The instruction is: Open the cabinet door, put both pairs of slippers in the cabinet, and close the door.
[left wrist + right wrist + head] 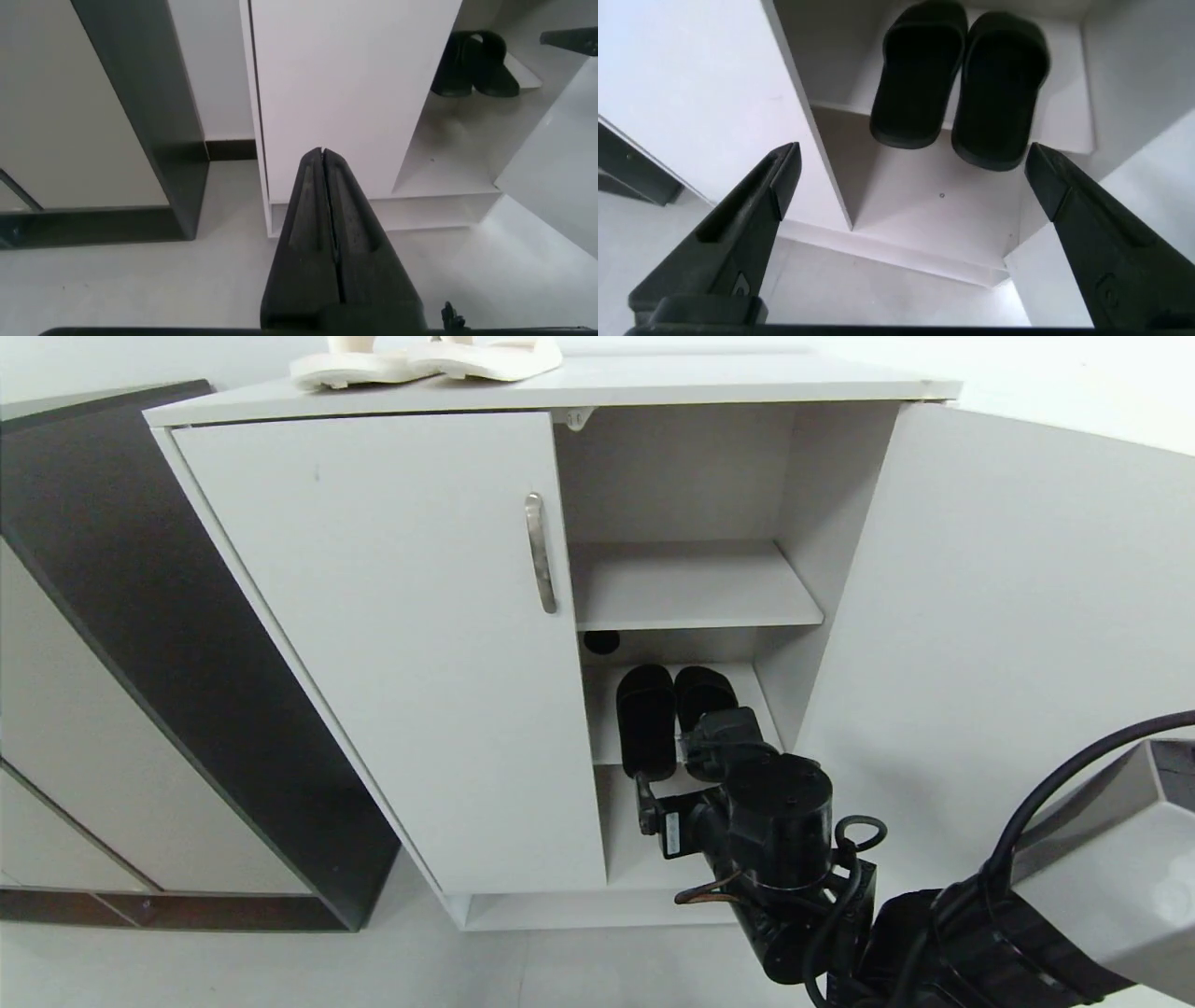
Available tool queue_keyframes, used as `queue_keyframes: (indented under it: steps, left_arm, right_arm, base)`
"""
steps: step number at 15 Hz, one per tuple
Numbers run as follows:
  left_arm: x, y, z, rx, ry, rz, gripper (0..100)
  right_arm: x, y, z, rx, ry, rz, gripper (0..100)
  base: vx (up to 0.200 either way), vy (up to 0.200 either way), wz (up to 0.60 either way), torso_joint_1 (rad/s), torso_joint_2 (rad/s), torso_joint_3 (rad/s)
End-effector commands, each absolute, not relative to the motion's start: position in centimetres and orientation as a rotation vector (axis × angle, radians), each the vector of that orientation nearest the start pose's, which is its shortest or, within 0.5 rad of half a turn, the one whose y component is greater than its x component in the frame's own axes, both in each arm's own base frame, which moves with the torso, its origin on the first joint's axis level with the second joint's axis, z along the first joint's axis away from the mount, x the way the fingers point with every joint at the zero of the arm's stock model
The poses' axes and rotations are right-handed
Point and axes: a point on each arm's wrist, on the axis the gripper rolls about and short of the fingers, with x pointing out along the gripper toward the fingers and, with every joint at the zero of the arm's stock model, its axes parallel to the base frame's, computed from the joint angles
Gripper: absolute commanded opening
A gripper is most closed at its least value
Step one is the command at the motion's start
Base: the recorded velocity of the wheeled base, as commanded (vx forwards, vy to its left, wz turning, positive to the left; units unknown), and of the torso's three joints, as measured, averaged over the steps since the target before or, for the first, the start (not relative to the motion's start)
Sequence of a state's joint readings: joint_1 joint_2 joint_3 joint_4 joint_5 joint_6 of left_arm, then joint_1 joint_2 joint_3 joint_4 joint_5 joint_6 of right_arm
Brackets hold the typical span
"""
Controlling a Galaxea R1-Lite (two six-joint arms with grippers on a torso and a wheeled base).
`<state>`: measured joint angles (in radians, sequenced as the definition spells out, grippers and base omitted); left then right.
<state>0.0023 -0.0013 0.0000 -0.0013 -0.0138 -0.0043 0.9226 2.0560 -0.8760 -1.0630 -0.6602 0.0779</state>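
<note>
Slippers, near to far. Right tool [913,157] gapes empty before cabinet [709,378] opening, seemingly clear of black pair [667,714]. Left tool [322,161] pinched closed, empty, low before cabinet's closed door [392,644], out of the way. Black pair lies on cabinet's middle shelf [602,723], overhanging. White pair [429,359] sits on cabinet top, not yet stowed. No legible print.

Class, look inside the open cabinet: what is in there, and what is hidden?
A pair of black slippers lies side by side on the middle shelf. The shut left door covers the left half, so whatever is there cannot be seen.
</note>
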Motion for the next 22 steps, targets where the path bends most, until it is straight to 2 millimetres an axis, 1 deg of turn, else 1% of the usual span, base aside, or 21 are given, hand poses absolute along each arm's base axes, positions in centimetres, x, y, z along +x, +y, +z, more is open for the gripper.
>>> queue_keyframes:
  steps: [1,5,9,10,12,13,17,19,20,22]
  left_arm:
    - [-2.3,0.0,7.6,-0.005,-0.002,-0.011,0]
    - [-2.3,0.0,7.5,-0.005,0.0,-0.011,0]
    - [-2.3,0.0,7.6,-0.006,-0.002,-0.008,0]
    - [-2.3,0.0,7.6,-0.006,-0.002,-0.008,0]
    - [-2.3,0.0,7.6,0.0,-0.002,-0.008,0]
    - [-2.3,0.0,7.6,0.0,-0.002,-0.008,0]
    - [-2.3,0.0,7.6,-0.003,-0.002,-0.006,0]
    - [-2.3,0.0,7.6,-0.003,-0.002,-0.006,0]
    - [-2.3,0.0,7.6,-0.003,-0.002,-0.005,0]
    - [-2.3,0.0,7.6,-0.005,-0.002,-0.005,0]
  right_arm:
    - [23.6,28.9,12.2,-0.004,0.091,0.257,100]
    - [23.5,28.8,12.1,-0.009,0.094,0.262,100]
    - [23.2,28.3,11.5,-0.027,0.106,0.264,100]
    - [23.0,28.1,11.5,-0.028,0.114,0.296,100]
    - [21.7,27.0,12.1,-0.013,0.13,0.465,100]
    - [21.4,26.4,12.4,-0.011,0.134,0.502,100]
    - [21.7,26.3,12.2,-0.019,0.139,0.494,100]
    - [21.8,26.5,11.7,-0.03,0.149,0.491,100]
    - [22.1,26.6,11.1,-0.041,0.162,0.481,100]
    - [22.2,26.5,10.8,-0.049,0.168,0.467,100]
  base:
    - [0.0,0.0,0.0,-0.007,0.01,0.207]
    - [0.0,0.0,0.0,0.001,0.0,0.205]
    - [0.0,0.0,0.0,0.004,0.0,0.206]
    - [0.0,0.0,0.0,-0.002,0.0,0.203]
    - [0.0,0.0,0.0,0.001,0.0,0.067]
    - [0.0,0.0,0.0,0.002,0.01,0.051]
    - [0.0,0.0,0.0,0.0,0.0,0.0]
    - [0.0,0.0,0.0,0.0,0.0,0.0]
    - [0.0,0.0,0.0,0.0,0.0,0.0]
    - [0.0,0.0,0.0,0.0,0.0,0.0]
